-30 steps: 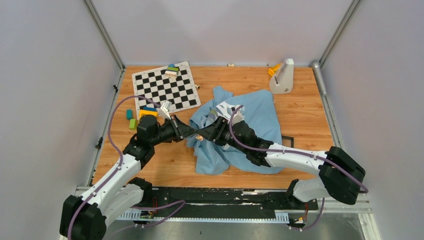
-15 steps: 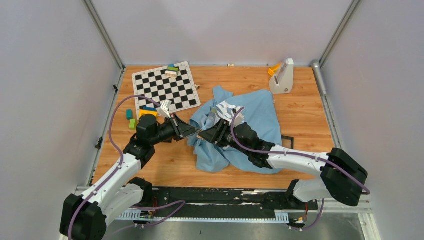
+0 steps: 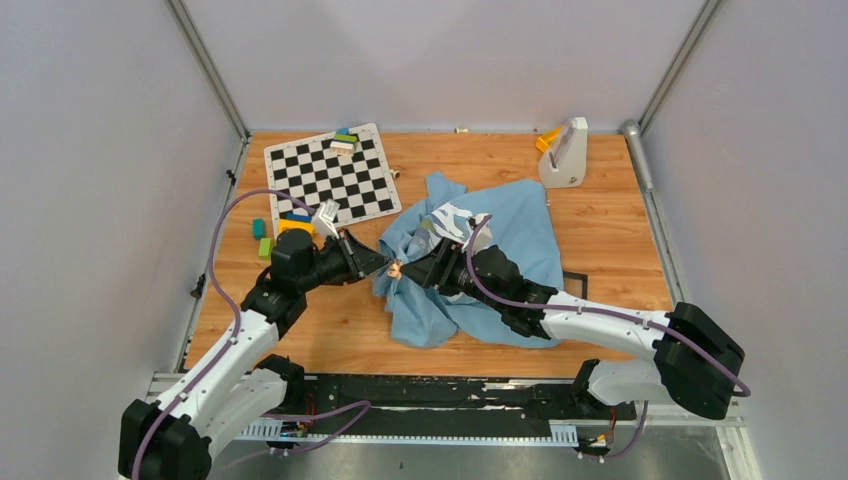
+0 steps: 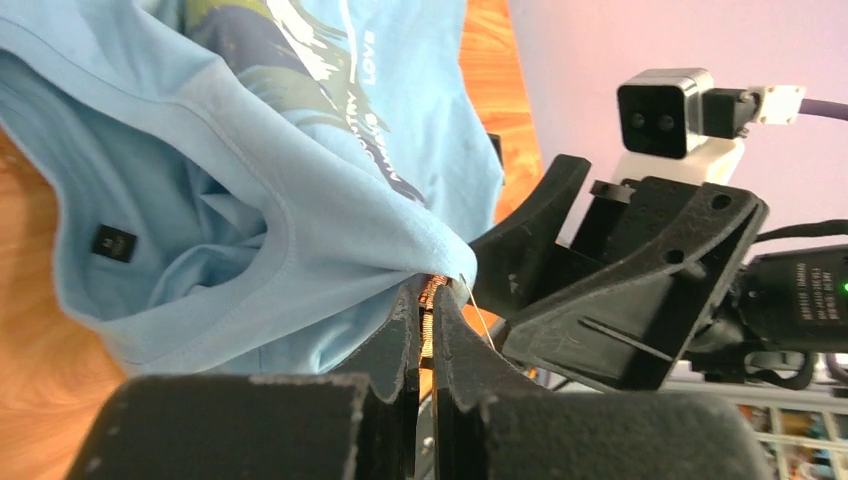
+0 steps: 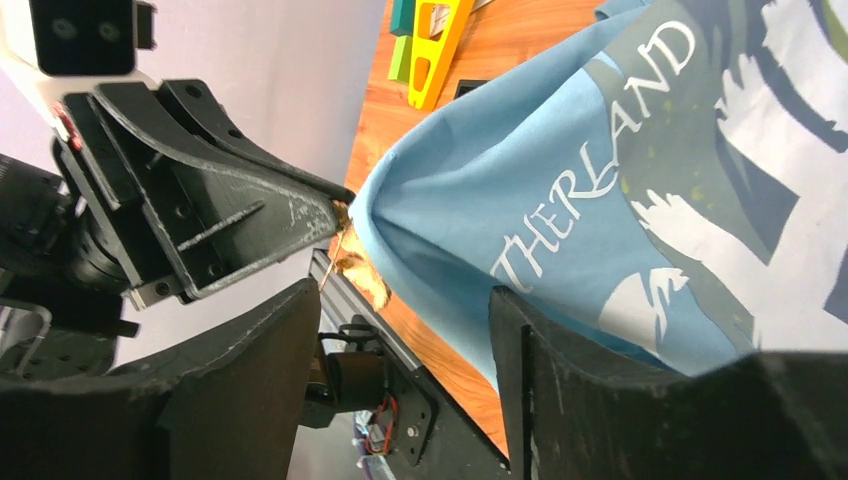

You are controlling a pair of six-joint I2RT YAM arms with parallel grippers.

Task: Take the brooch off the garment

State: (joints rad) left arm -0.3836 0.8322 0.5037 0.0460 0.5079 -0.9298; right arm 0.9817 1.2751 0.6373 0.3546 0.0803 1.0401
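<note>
Brooch (image 4: 430,300), tiny, orange-gold: being pinched at the very tips of left gripper (image 4: 426,292), closed tight on it; being held up off table (image 3: 610,230), at the near-left edge of the cloth pile. Pin wire (image 4: 475,312) showing beside the tips, apparently passing through the fabric, judging by the peak of cloth drawn up to it.

Garment (image 5: 600,200), light blue, white lettering: tenting into a point touching the brooch; remaining bulk lying crumpled on the table.

Right gripper (image 5: 405,292): standing with jaws apart, straddling the tented point just beside the brooch, clamping nothing visible; facing the left gripper tip to tip, very near.

Hazards, judging from this position:
- Losing the brooch: gripping by a sliver only, so risking a slip when pulling harder against snagged cloth.
- Dragging the whole garment along instead of freeing the pin, for want of any hold on the fabric.
- Tearing or puckering the knit, by pulling sideways across the pin rather than along it.
- Knocking the two grippers together, working this close.
- Closing the right jaws on brooch or pin instead of cloth, by aiming too near the point.
- Dropping the freed brooch into the folds, and struggling to find it again at that size.
</note>
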